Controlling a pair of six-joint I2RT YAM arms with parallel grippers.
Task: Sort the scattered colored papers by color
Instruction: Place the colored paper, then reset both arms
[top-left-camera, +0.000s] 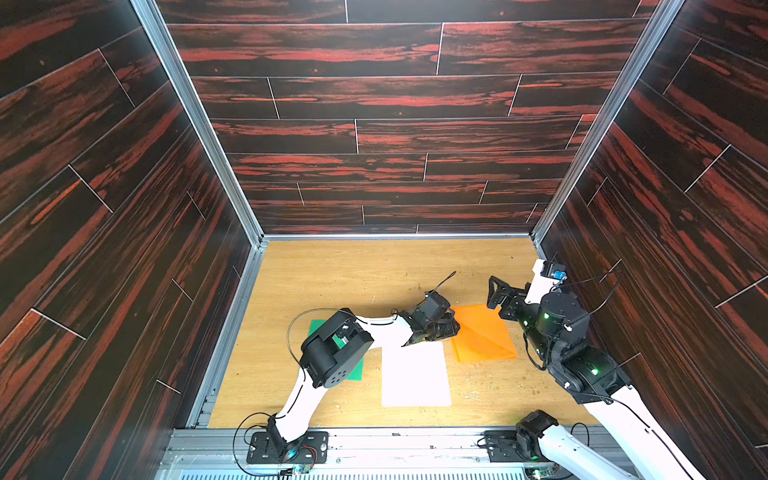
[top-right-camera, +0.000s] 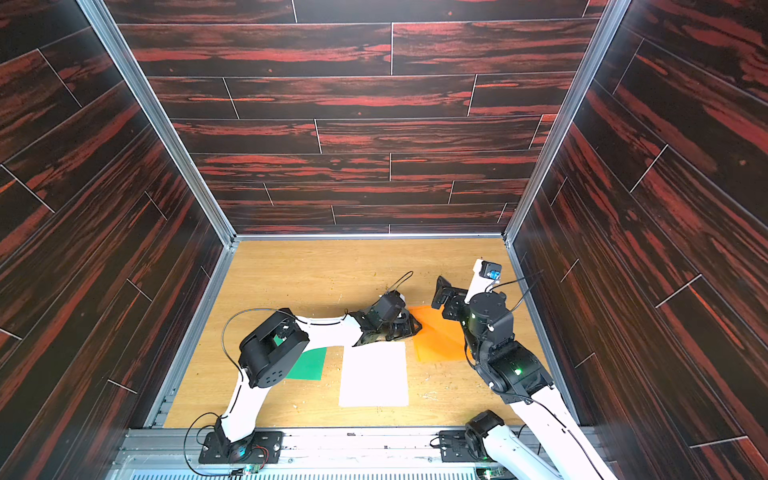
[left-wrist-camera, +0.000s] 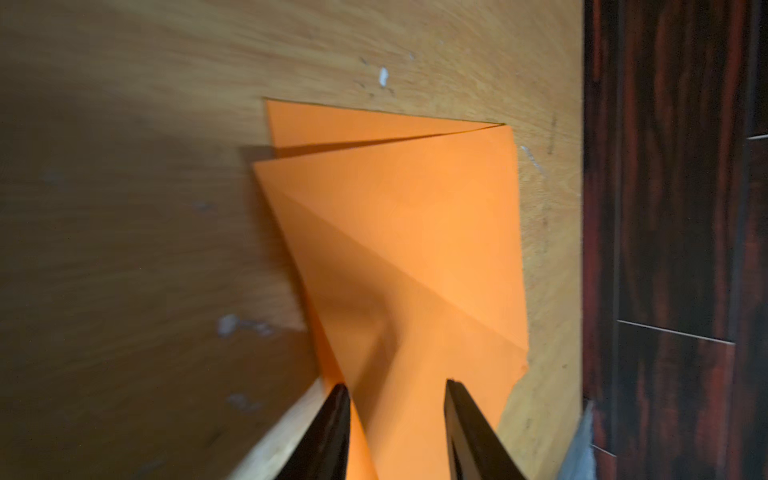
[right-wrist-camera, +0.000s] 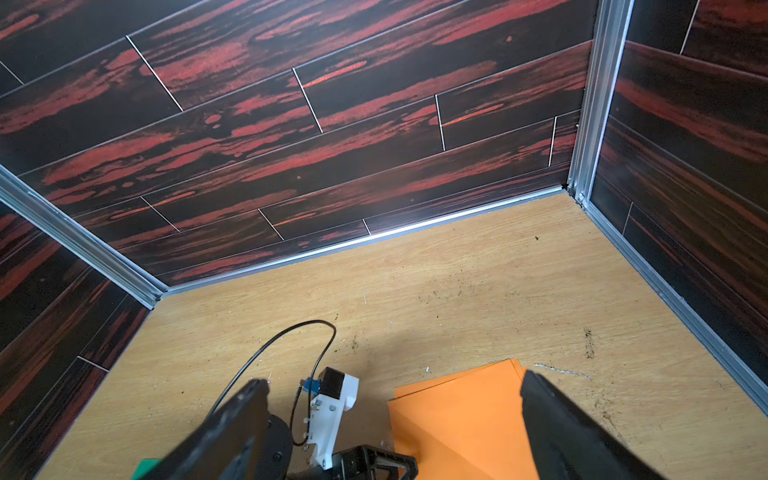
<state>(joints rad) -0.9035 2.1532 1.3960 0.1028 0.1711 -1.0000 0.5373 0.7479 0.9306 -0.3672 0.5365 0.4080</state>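
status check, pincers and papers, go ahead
Left pincer open at orange papers. Right pincer open, empty. Green papers, white papers lie apart. Nothing blocking.

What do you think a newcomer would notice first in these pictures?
Three bright patches on the table: green papers under the left arm's elbow, white paper in the middle, orange papers on the right. The left tool, jaws apart, sits at the orange papers' edge; the right tool hangs wide open.

Both top views: table (top-left-camera: 332, 270) brightly lit, white paper (top-left-camera: 415, 374) blown out, walls (top-left-camera: 104, 166) dark and bowed at the frame edges. Left wrist view dim and motion-smeared, with shadow over the orange papers (left-wrist-camera: 415, 249) by the left gripper (left-wrist-camera: 397, 384). Right wrist view sharp far off, right gripper (right-wrist-camera: 392, 380) soft.
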